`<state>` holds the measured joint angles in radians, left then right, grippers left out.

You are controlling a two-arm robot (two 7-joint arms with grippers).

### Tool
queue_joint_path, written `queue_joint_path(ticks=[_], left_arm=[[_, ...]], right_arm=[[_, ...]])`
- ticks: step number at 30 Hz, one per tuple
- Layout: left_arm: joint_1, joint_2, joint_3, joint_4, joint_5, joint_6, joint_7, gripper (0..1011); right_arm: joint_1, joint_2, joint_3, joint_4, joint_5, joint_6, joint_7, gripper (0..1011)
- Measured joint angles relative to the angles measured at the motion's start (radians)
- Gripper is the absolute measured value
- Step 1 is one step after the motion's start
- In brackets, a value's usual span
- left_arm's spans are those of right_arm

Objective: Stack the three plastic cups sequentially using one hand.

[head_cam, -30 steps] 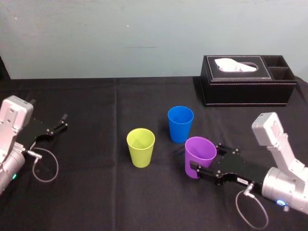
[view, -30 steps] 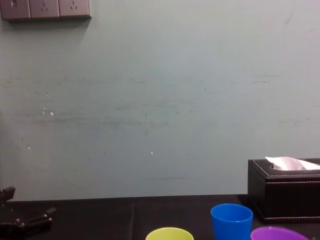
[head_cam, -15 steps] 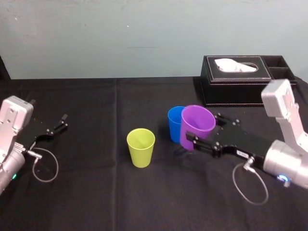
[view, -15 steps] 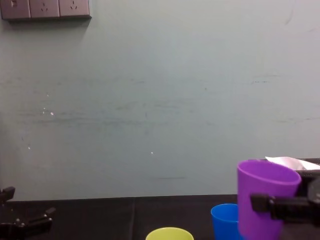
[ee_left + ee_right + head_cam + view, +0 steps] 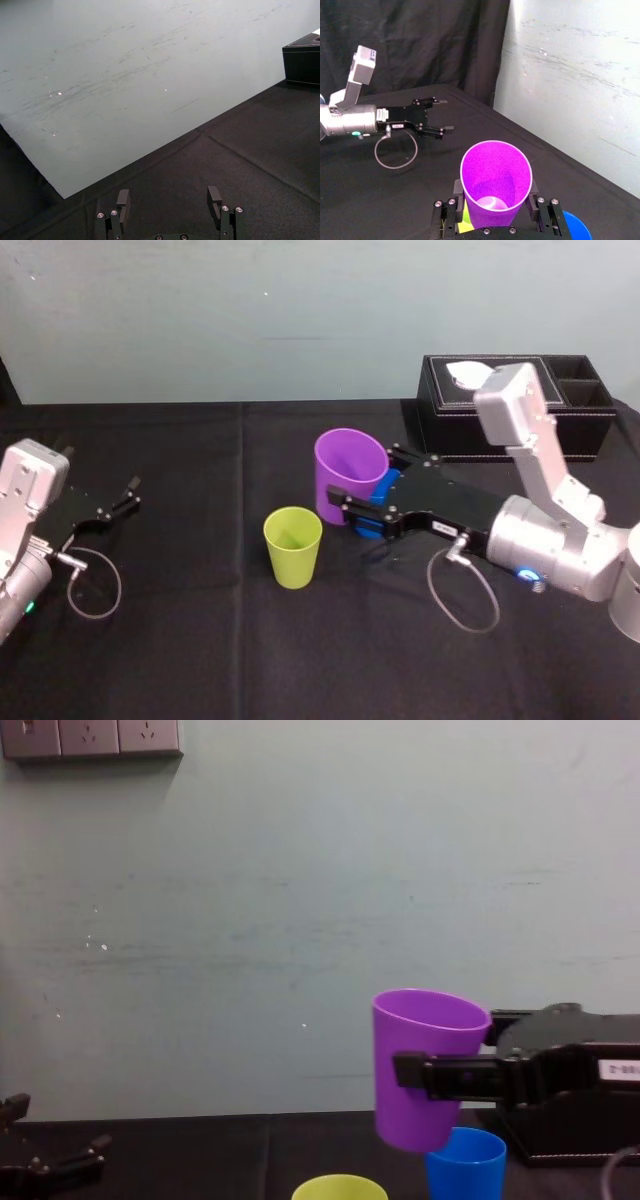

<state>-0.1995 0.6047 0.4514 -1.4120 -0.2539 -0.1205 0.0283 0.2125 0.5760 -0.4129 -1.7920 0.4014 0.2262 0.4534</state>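
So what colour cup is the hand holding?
Purple cup, in the right hand; clearest in right wrist view.

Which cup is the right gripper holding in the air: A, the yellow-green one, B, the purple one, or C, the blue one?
B: the right gripper is shut on the purple cup, held above the blue cup.

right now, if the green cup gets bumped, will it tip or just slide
Likely light: the yellow-green cup is empty, thin-looking plastic, so a nudge from the purple cup in the right hand could move it. It stands on its narrower base, rim up, so probably tippy. The black cloth may grip the base, favouring a tip.
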Motion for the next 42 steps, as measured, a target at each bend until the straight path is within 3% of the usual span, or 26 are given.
queue_joint_path(ticks=[18,42], left_arm=[[0.000,0.000,0.000,0.000,0.000,0.000,0.000,1010],[0.000,0.000,0.000,0.000,0.000,0.000,0.000,1010]], right_arm=[[0.097,-0.063,-0.096,0.080,-0.052,0.034,0.013,724],[0.147,-0.119,-0.137,0.169,-0.093,0.049,0.020,724]])
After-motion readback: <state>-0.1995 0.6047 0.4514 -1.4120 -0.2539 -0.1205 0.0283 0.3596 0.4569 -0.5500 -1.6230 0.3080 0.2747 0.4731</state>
